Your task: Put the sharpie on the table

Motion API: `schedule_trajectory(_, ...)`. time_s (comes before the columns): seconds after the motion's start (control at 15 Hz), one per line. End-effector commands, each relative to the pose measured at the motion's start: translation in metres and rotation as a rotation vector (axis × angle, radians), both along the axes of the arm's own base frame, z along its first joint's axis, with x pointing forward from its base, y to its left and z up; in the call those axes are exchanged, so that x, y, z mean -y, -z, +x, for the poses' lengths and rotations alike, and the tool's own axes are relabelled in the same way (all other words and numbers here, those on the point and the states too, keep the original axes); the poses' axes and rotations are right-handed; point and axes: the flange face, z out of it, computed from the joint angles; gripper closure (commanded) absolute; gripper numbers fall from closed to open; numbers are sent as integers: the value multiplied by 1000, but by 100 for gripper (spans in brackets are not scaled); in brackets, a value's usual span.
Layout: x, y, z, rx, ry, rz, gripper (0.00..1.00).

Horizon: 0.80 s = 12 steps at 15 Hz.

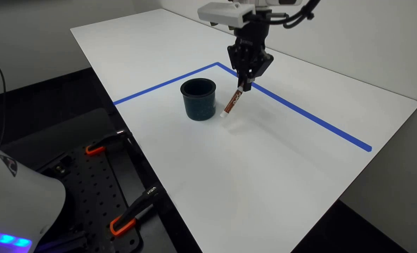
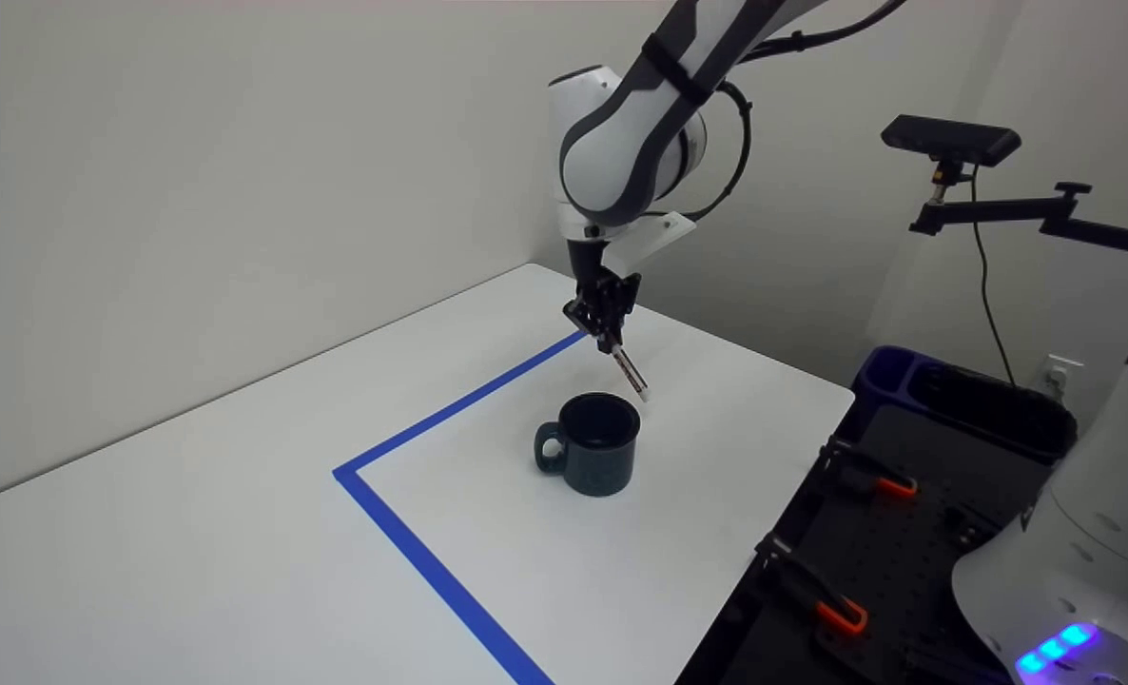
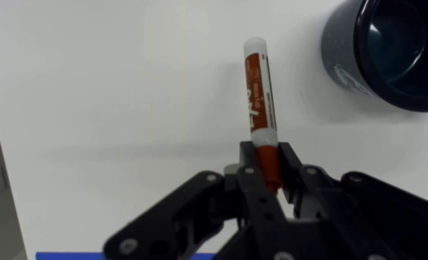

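The sharpie (image 1: 232, 101) is a slim marker with a white and reddish-brown body and a reddish-orange cap. It also shows in an exterior view (image 2: 630, 369) and in the wrist view (image 3: 259, 94). My gripper (image 3: 265, 144) is shut on its cap end; the gripper shows in both exterior views (image 1: 244, 84) (image 2: 608, 342). The sharpie hangs tilted, white end down and outward. Its shadow lies apart from it, so it appears a little above the white table (image 1: 257, 182). Part of the cap is hidden between the fingers.
A dark green mug (image 1: 199, 105) stands upright close beside the sharpie; its handle shows in an exterior view (image 2: 550, 447). Blue tape (image 1: 310, 117) marks the table. The black perforated bench (image 1: 96, 189) with orange clamps borders the table beside the robot's base. A wall runs along the far side.
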Motion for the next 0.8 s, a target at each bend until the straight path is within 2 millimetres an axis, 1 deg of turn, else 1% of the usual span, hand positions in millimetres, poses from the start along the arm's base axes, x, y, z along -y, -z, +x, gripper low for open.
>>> schedule_trajectory(0.0,6,27,11,-77,38,41,95)
schedule_trajectory(0.2,8,51,14,-136,66,88,95)
schedule_trajectory(0.33,12,61,16,-159,81,107,95)
schedule_trajectory(0.4,13,64,18,-164,90,112,56)
schedule_trajectory(0.47,15,65,19,-167,91,119,53)
schedule_trajectory(0.53,16,63,21,-159,98,124,48)
schedule_trajectory(0.73,21,52,25,-135,114,132,24)
